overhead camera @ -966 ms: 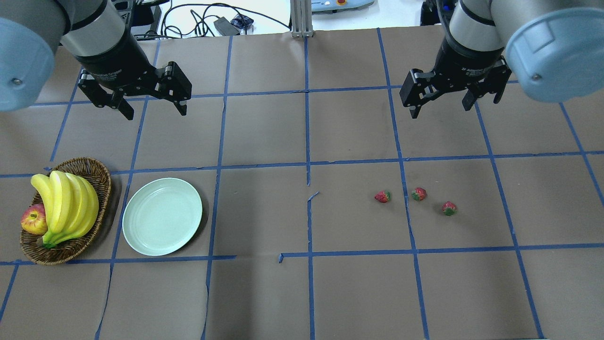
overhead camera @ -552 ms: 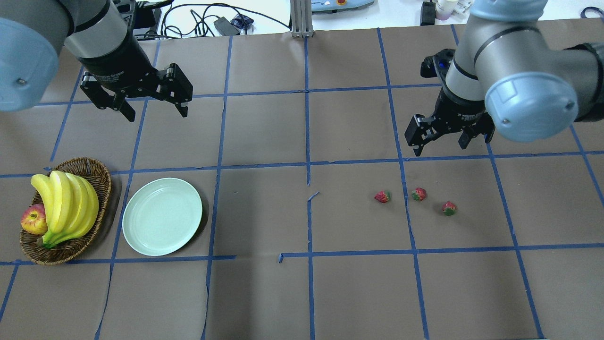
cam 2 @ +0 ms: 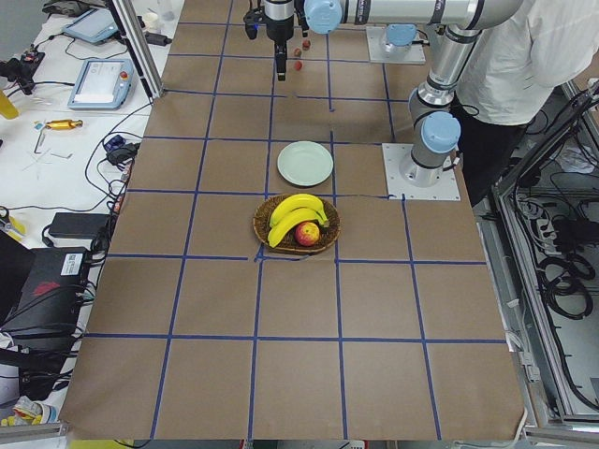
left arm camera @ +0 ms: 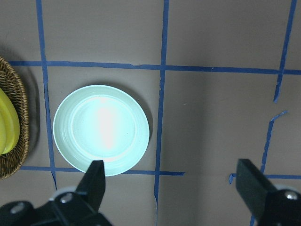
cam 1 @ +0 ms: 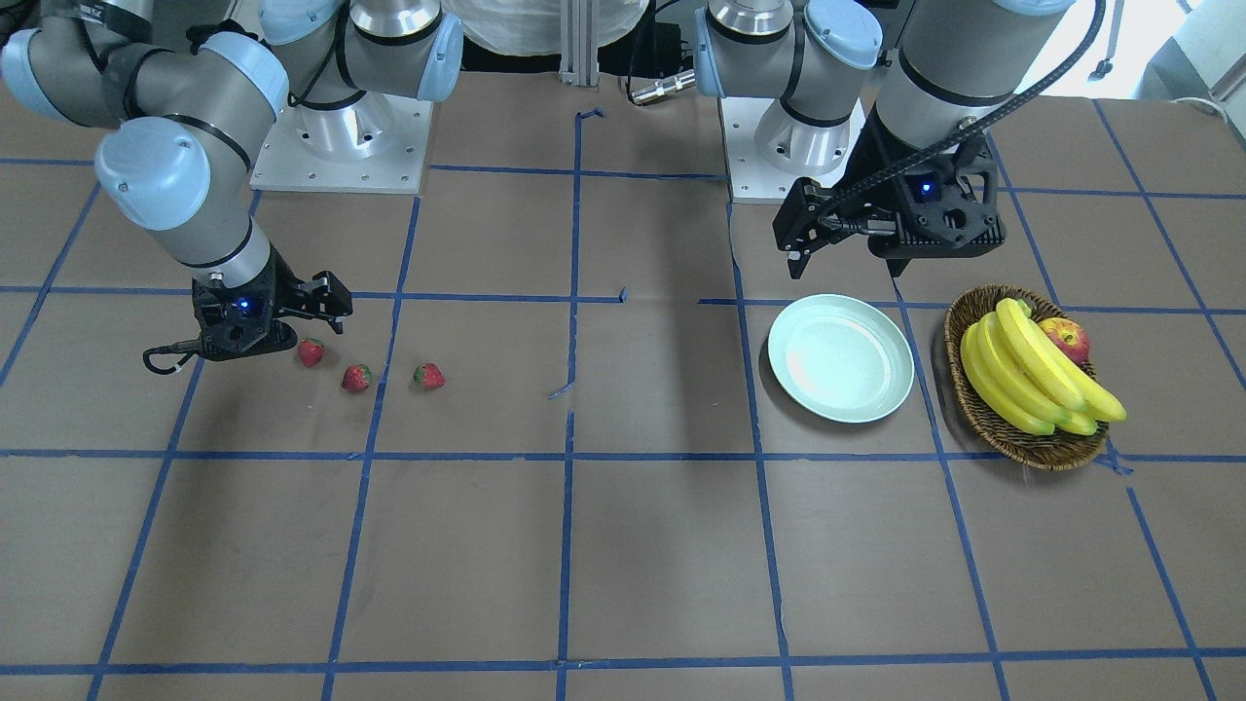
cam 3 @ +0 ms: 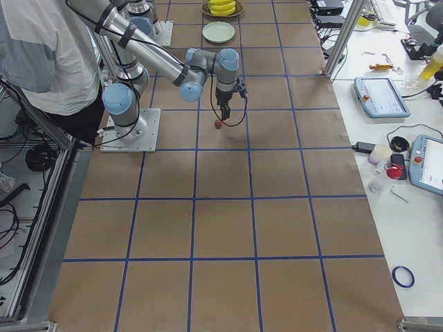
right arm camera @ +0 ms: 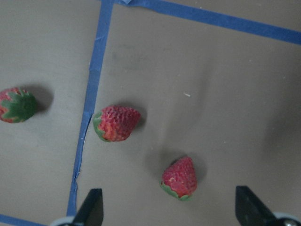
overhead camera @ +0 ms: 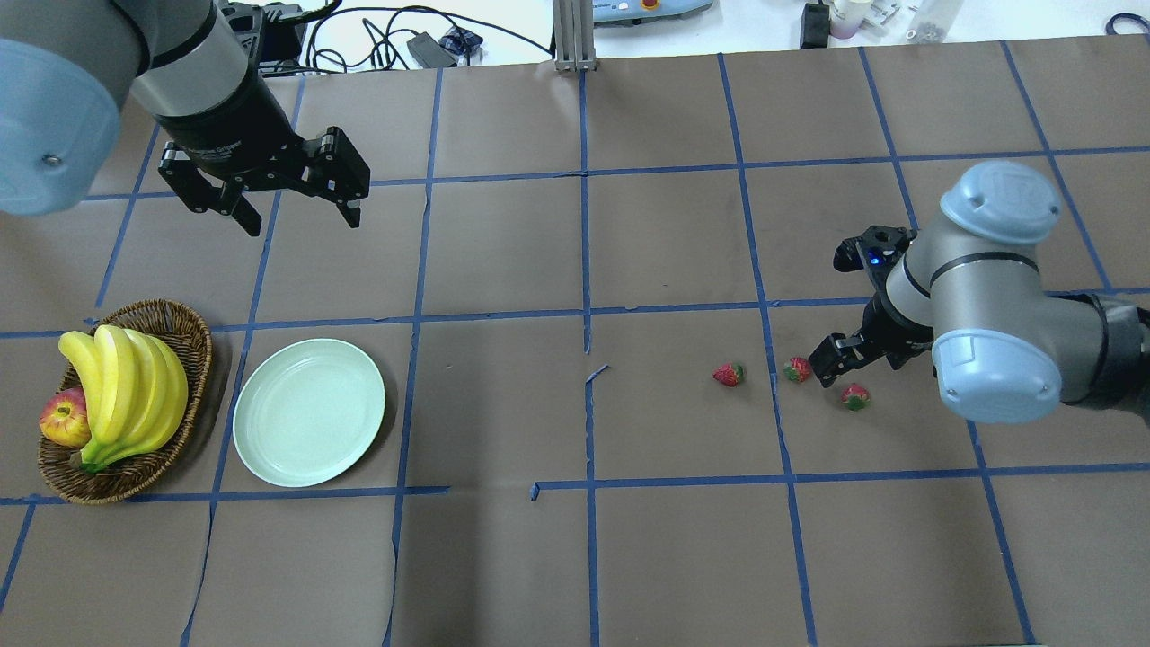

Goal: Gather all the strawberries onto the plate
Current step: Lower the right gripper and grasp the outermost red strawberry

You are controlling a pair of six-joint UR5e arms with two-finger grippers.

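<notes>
strawberries (right arm camera: 180, 178) lie just under the right gripper (right arm camera: 170, 212), its jaws spread.

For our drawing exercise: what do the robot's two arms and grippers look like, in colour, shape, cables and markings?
Both the left arm and right arm are silver-grey tubes with pale blue round joint caps. The left gripper and right gripper are black, two-fingered; white lettering, unreadable, marks the left wrist. A black cable runs along the left arm.
</notes>
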